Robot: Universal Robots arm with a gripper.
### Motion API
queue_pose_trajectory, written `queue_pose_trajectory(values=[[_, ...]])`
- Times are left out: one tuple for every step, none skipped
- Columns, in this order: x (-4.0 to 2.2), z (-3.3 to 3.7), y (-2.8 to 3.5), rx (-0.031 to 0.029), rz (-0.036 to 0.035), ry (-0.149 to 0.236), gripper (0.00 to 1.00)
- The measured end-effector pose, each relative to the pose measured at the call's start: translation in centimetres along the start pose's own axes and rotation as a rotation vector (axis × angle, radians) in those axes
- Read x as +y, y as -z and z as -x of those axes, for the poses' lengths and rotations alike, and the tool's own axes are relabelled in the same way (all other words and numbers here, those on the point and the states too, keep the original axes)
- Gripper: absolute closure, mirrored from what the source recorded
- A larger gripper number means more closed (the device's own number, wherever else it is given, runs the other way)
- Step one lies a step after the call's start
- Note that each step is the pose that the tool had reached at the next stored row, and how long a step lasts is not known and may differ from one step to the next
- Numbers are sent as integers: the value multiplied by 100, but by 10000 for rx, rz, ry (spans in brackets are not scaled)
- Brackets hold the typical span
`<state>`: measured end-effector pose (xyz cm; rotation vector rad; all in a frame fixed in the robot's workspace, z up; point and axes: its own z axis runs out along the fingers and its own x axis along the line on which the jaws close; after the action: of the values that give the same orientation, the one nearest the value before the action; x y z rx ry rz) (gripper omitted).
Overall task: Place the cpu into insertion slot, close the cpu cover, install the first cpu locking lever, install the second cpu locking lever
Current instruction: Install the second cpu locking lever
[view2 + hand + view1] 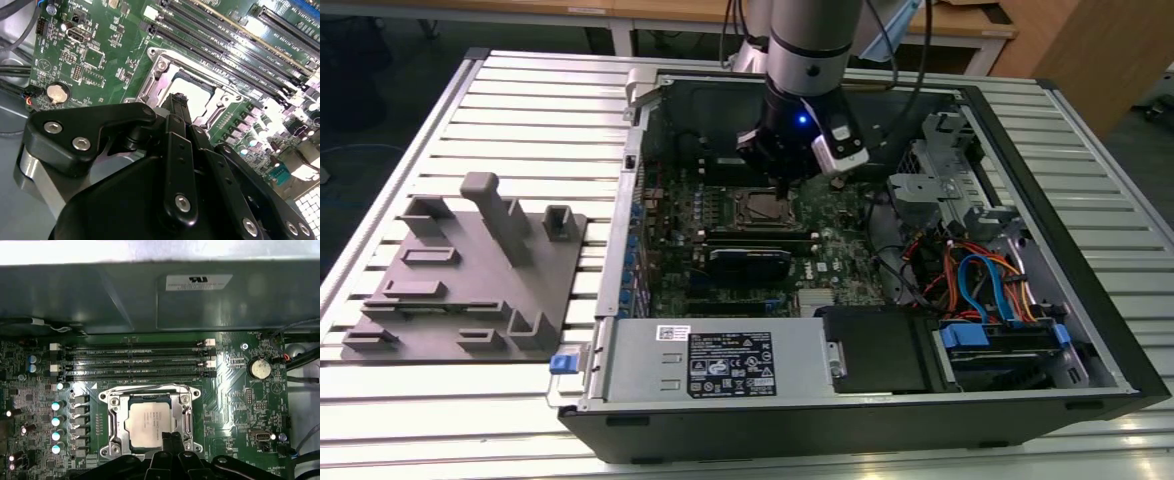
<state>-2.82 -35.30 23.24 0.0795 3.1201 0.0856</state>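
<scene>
The cpu [152,425] sits flat in the insertion slot [114,426] on the green board [235,405], and the cpu cover [186,416] is down around it, as I see in the first wrist view. My end effector [172,438] hangs just over the near edge of the chip with its black fingers [176,107] pressed together and nothing held. Farther off I see the long black memory slots [135,365], then the open computer case [1067,300] on the table [520,90], with a grey tray [467,290] beside it.
</scene>
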Motion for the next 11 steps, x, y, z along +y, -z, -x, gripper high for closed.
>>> queue_pose_trajectory(values=[[-7, 0, 0, 0, 0, 0, 90], [-14, 1, 0, 0, 0, 0, 90], [-19, 1, 1, 0, 0, 0, 90], [-21, 0, 0, -1, 0, -1, 90], [-22, 1, 0, -1, 0, -2, 90], [-22, 1, 1, -1, -1, -1, 90], [-25, 1, 1, 0, -2, 0, 90], [-28, 1, 1, 0, -1, 0, 90], [-28, 1, 1, -1, -1, 0, 90], [-28, 1, 1, 0, -2, 0, 90], [-28, 1, 1, 0, -1, 0, 90]])
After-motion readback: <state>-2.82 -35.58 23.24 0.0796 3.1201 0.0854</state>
